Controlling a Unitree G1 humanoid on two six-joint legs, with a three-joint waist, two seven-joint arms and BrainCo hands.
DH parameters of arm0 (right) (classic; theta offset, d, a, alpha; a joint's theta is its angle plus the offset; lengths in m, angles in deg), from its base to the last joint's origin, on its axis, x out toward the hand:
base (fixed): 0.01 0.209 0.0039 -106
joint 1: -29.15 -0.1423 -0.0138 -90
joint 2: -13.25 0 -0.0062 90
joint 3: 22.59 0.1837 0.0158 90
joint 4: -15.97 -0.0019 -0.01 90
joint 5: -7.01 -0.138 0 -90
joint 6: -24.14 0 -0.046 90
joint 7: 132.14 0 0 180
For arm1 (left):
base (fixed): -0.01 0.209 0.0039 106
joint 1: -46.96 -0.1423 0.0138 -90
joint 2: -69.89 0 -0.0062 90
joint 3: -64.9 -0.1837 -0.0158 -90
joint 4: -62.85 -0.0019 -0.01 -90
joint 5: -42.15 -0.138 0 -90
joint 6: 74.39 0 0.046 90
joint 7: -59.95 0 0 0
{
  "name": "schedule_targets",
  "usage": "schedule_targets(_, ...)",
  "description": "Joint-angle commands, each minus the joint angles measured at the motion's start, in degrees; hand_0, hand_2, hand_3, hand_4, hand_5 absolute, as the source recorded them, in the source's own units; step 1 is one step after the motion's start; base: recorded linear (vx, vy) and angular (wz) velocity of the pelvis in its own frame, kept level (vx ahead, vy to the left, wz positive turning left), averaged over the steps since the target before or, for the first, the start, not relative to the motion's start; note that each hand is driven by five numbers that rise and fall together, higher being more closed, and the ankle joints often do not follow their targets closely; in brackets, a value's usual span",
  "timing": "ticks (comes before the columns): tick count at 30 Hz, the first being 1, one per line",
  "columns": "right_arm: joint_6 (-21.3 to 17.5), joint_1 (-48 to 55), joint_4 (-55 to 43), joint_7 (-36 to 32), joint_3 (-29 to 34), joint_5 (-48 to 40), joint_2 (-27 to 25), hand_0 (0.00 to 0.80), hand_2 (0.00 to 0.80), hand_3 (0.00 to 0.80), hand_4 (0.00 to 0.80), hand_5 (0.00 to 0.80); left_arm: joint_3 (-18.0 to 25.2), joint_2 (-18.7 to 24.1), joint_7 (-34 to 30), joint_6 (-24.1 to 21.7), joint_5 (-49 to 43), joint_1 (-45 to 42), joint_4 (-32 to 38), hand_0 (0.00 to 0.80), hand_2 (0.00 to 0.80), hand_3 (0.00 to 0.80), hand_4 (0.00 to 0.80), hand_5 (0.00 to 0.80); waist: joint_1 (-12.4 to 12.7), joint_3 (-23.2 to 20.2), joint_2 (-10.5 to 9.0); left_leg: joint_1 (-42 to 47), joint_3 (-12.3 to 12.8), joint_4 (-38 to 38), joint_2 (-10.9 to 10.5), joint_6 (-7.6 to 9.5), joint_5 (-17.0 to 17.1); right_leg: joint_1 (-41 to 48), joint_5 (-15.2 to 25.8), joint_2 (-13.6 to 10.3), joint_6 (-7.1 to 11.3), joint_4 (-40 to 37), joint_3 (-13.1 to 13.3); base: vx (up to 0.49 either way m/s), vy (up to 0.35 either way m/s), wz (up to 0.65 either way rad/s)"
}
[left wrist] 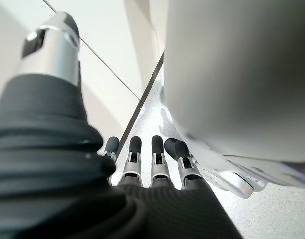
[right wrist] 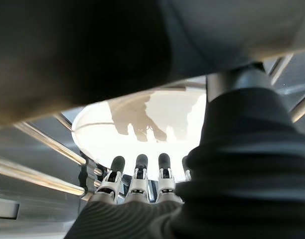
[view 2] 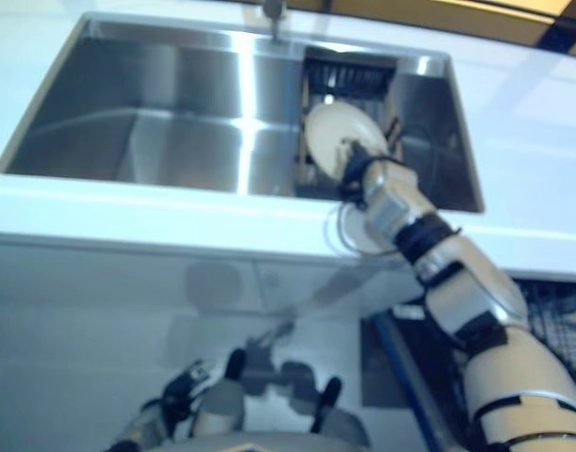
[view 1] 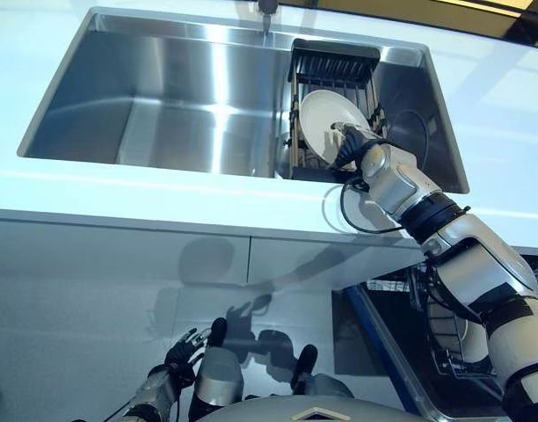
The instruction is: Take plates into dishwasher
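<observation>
A white plate (view 1: 324, 116) stands on edge in a black dish rack (view 1: 332, 63) at the right end of the steel sink (view 1: 163, 97). My right hand (view 1: 354, 147) reaches over the counter to the plate's lower right rim. In the right wrist view its fingers (right wrist: 138, 172) are straight and point at the plate (right wrist: 142, 124), with the hand's shadow on the plate's face, and it holds nothing. My left hand (view 1: 179, 356) hangs low in front of the cabinet, open and empty, as the left wrist view (left wrist: 152, 164) also shows.
A white counter (view 1: 119, 189) runs along the sink's front edge. A faucet (view 1: 266, 13) stands at the sink's back. The open dishwasher with its dark wire rack (view 1: 449, 347) is at the lower right, under my right arm.
</observation>
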Motion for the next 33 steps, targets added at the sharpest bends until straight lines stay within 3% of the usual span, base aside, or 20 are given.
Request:
schedule_targets(1,-0.41,-1.57,-0.43,1.76,-0.87,3.06,-1.24,0.000,0.000,0.000,0.000,0.000,-1.36,-0.39,-1.07,-1.53,-0.39,2.28,-0.96,0.000,0.000,0.000,0.000,0.000,0.58,1.24,-1.16,-0.69,1.38,-0.75,-1.86,3.06,0.23,0.12,2.15,-3.72,1.15,-0.12,-0.19,-0.035,0.015,0.00)
schedule_targets(26,4.36,-4.72,4.27,10.63,2.30,-6.26,6.58,0.000,0.000,0.000,0.000,0.000,-2.96,-2.40,-0.51,-1.41,-0.72,2.22,-0.48,0.000,0.000,0.000,0.000,0.000,2.43,1.17,0.70,-1.93,0.17,-0.75,-2.39,3.14,0.90,-0.59,2.31,-4.22,0.78,-0.12,-1.31,-0.014,0.008,0.00)
schedule_targets(33,3.51,-5.43,8.29,12.83,2.73,-8.66,9.67,0.000,0.000,0.000,0.000,0.000,-3.52,-2.77,-0.60,-1.55,-0.21,2.93,-0.84,0.000,0.000,0.000,0.000,0.000,3.11,2.27,1.27,-2.86,-0.24,-0.75,-2.46,3.23,1.20,-1.29,2.50,-4.38,0.62,-0.12,-1.56,-0.031,0.012,0.03)
